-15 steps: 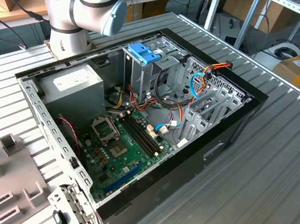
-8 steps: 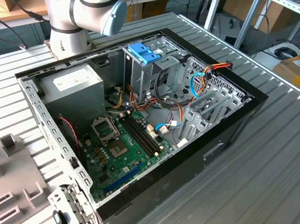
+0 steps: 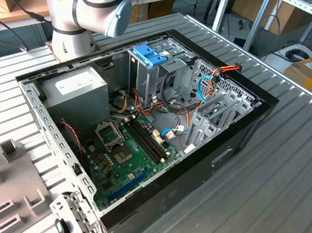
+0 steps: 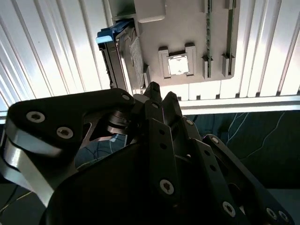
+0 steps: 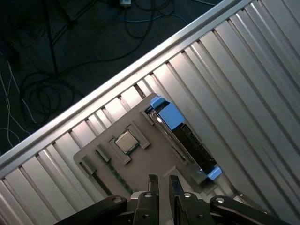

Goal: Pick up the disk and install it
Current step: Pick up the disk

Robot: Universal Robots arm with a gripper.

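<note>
Hovering above a grey fixture tray (image 5: 140, 161), the gripper (image 5: 163, 180) shows two dark fingertips (image 5: 152, 183) set parallel with only a narrow gap between them, and nothing is held in that gap. In the second wrist view the gripper (image 4: 160, 93) hangs over the near edge of the tray (image 4: 187, 33), apart from everything on it.

The disk (image 5: 183, 138) stands on its long edge in a slot along one side of the tray. Its blue carrier frame (image 5: 166, 115) caps one end, and a smaller blue tab shows at the other end. In the second wrist view the disk (image 4: 125, 58) is seen edge-on, with part of its label facing the tray's middle. The fingertips are near the disk but not touching it.

A square processor chip (image 5: 125, 141) sits in a raised holder near the tray's centre, just beside the disk, and a thin green memory stick (image 5: 112, 176) lies in a slot on its far side.

In the exterior view the robot arm (image 3: 90, 10) rises behind an open computer case (image 3: 269, 104) lying on a ribbed metal table (image 3: 270, 193). Inside the case are a grey power supply (image 3: 74, 87), a green motherboard (image 3: 126, 155) and a metal drive cage topped by a blue clip (image 3: 150, 54). The tray (image 3: 15, 186) sits on the table at the exterior view's left, well apart from the drive cage
</note>
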